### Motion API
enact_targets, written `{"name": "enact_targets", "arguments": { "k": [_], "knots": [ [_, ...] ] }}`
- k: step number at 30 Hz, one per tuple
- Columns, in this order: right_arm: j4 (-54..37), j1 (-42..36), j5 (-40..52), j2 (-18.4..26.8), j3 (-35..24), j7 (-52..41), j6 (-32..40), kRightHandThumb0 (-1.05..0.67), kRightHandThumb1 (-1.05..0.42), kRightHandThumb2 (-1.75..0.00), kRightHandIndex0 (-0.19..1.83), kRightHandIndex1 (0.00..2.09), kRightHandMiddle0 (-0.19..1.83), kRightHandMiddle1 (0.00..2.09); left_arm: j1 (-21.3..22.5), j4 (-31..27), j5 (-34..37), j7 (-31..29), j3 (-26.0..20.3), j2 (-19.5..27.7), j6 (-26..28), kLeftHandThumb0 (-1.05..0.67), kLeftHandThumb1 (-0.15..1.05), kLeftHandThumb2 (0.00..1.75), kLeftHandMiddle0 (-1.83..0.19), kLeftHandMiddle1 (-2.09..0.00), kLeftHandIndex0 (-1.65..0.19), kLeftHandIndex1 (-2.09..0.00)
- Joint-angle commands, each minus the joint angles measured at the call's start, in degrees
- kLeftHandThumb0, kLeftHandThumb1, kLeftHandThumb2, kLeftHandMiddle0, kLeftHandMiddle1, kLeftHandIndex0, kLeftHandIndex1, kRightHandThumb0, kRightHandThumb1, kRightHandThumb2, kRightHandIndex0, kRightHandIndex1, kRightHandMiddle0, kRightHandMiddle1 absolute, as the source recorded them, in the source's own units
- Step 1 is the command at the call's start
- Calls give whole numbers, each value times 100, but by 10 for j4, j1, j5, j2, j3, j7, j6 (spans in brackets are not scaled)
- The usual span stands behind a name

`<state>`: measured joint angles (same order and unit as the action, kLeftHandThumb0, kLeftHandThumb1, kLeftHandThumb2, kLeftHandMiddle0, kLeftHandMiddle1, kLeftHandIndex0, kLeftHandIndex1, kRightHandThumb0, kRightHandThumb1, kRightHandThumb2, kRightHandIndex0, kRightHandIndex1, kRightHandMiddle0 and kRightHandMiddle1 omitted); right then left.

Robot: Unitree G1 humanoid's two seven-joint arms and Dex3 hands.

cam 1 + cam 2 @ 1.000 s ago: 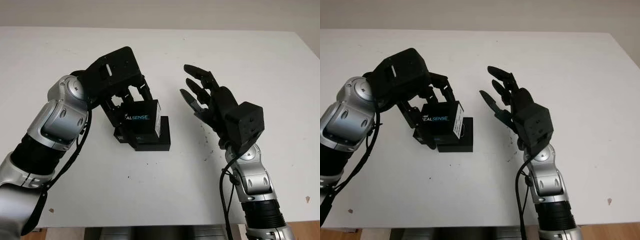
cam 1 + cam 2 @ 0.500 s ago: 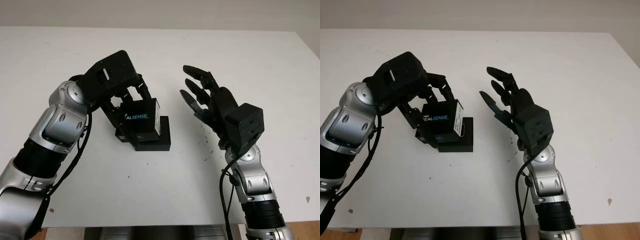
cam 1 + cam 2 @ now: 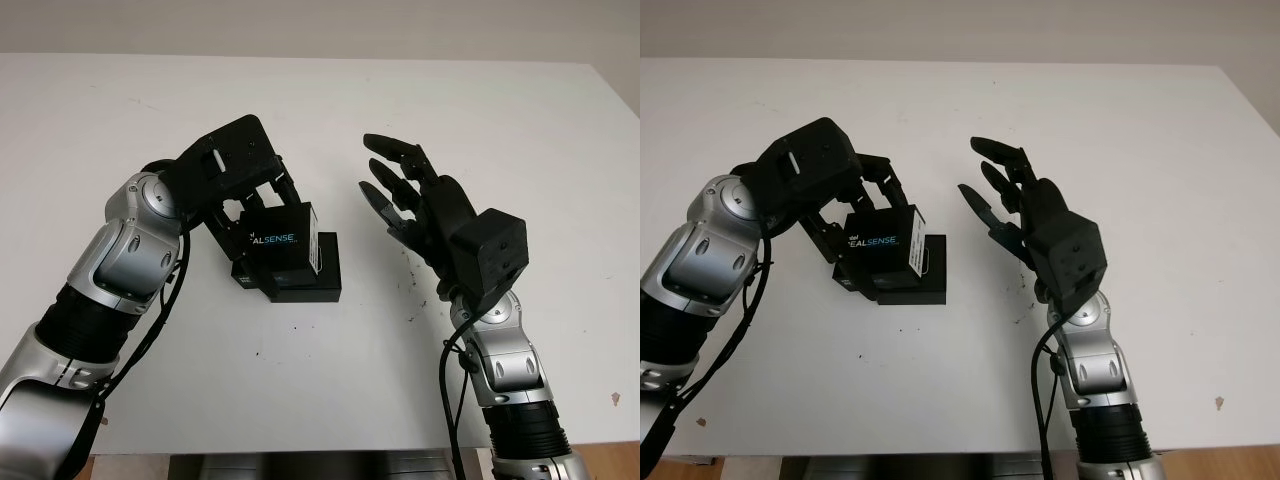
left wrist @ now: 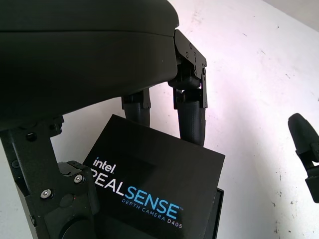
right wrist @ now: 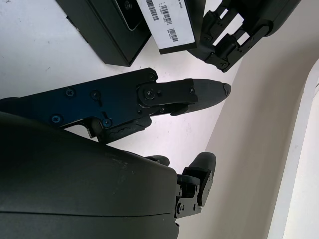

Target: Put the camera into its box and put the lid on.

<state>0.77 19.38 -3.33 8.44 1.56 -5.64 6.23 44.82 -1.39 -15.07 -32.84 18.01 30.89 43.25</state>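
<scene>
On the white tabletop, a little left of centre, sits the black box base, its long side running near to far. The left hand comes in from the near left and grasps the black lid, the one printed "Intel RealSense Depth Camera D405", with fingers curled over the lid's far edge and the thumb pressed on its near left side. The lid is tilted, its printed face turned up and toward the robot, and it hangs over the left part of the box base, overlapping it rather than seated squarely on it; whether the two touch cannot be told. A white barcode label shows on the lid's right end face. The inside of the box base is partly hidden by the lid, but part of the camera can be made out.

The right hand is raised above the tabletop to the right of the box, well apart from it, open and holding nothing, its palm turned toward the lid. A few small dark specks mark the tabletop between the box base and the right forearm.
</scene>
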Motion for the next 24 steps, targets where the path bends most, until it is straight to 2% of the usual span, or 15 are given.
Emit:
{"name": "enact_targets", "arguments": {
  "k": [1, 9, 19, 24],
  "knots": [
    [3, -2, 0, -2, -1, 0, -6, -66, -105, -27, 26, 11, -3, 76, 1, 4, -3, 4, -1, -7, -3, -30, 105, 18, -55, -176, -45, -170],
    [2, -2, 2, -4, -2, 2, -3, -66, -105, -27, 26, 10, -4, 77, 4, 19, 2, 0, -6, -18, -5, -30, 105, 19, -55, -181, -46, -174],
    [-3, -6, 3, -2, -3, 2, -6, -66, -105, -27, 26, 9, -4, 77, 21, 41, 9, 14, -13, -51, 13, -29, 105, 18, -64, -184, -51, -178],
    [-4, -6, 1, -1, -4, 4, -1, -66, -105, -27, 27, 10, -3, 78, 35, 43, 31, 18, -26, -80, 60, -31, 105, 17, -53, -183, -34, -179]
  ]
}}
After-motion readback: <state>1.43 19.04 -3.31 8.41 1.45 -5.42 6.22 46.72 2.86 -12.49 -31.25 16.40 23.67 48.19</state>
